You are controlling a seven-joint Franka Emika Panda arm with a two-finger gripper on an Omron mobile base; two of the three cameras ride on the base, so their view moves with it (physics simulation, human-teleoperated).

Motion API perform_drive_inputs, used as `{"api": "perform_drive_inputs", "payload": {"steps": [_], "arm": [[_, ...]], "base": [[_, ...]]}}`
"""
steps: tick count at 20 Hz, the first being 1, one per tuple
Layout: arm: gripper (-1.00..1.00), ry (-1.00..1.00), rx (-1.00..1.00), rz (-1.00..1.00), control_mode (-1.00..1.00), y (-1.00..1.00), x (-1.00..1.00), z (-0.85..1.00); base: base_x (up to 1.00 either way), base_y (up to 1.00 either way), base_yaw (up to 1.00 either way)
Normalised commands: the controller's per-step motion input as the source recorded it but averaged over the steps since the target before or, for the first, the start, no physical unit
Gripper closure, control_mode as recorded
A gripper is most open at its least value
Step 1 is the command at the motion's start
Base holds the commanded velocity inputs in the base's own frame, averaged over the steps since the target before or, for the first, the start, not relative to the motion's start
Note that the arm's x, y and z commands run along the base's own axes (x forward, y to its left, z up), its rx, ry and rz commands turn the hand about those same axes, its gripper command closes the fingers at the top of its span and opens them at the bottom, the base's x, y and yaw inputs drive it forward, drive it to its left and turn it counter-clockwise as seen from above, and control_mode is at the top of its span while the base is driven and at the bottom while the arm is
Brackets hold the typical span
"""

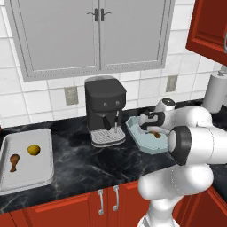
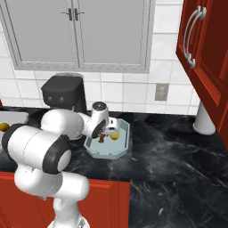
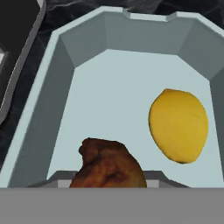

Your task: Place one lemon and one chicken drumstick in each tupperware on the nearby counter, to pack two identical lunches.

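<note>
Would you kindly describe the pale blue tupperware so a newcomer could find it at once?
Find the black coffee machine on the counter. Just right of it sits the pale blue tupperware, under the hand. Unlike the whitish-grey tupperware at far left, it has angled corners.

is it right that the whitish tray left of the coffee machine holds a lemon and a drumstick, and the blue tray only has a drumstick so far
Not quite: the pale blue tray already holds a lemon beside the drumstick, as the hand view shows. The whitish tray left of the coffee machine is as you say.

Even, bright rendered light, soft faint shadows, mild gloss on counter, sharp pics, no blur.
</note>
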Motion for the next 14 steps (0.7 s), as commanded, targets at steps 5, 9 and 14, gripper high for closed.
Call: {"api": "perform_drive_inputs", "payload": {"steps": [5,9,14], "arm": [[1.00,0.00,0.00,0.01,-1.00,-0.02,0.34,-0.28],[1.00,0.03,0.00,0.00,-1.00,0.00,0.40,-0.21],[1.00,0.03,0.00,0.00,-1.00,0.00,0.26,-0.19]], "base": [[0.00,0.00,0.00],[0.00,0.00,0.00],[0.00,0.00,0.00]]}}
